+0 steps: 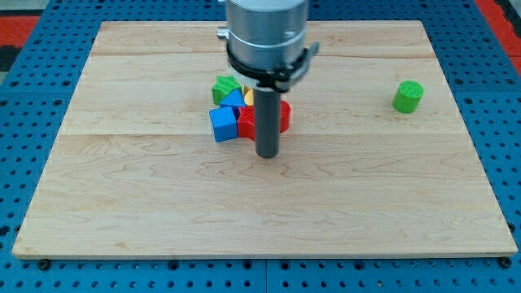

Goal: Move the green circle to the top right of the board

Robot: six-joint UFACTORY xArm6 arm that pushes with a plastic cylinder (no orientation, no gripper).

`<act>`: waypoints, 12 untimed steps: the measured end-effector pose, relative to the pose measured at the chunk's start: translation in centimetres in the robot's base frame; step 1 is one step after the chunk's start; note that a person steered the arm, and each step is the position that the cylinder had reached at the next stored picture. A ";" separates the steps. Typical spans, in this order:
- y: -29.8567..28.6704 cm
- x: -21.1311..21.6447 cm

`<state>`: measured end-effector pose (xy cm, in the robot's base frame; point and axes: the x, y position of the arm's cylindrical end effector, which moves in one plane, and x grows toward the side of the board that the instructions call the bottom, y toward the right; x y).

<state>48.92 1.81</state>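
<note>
The green circle (409, 96), a short green cylinder, stands alone on the wooden board (163, 195) at the view's right, a little above mid-height. My tip (267, 154) rests on the board near the centre, far to the left of the green circle. It sits just below a cluster of blocks: a blue cube (222, 124), a blue triangle (233, 100), a green block (225, 86), a red block (247, 122) and a red piece (284, 116) to the right of the rod. A yellow block (249, 97) is mostly hidden behind the rod.
The arm's grey cylindrical body (267, 37) hangs over the board's top middle and hides part of the cluster. A blue perforated table (24, 122) surrounds the board on all sides.
</note>
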 end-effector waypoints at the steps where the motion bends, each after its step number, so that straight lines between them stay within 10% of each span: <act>1: 7.8 2.0; 3: 21.1 -1.9; 6: 20.7 -12.4; 9: 14.7 -17.5; 12: -5.6 -16.9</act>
<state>31.99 -3.78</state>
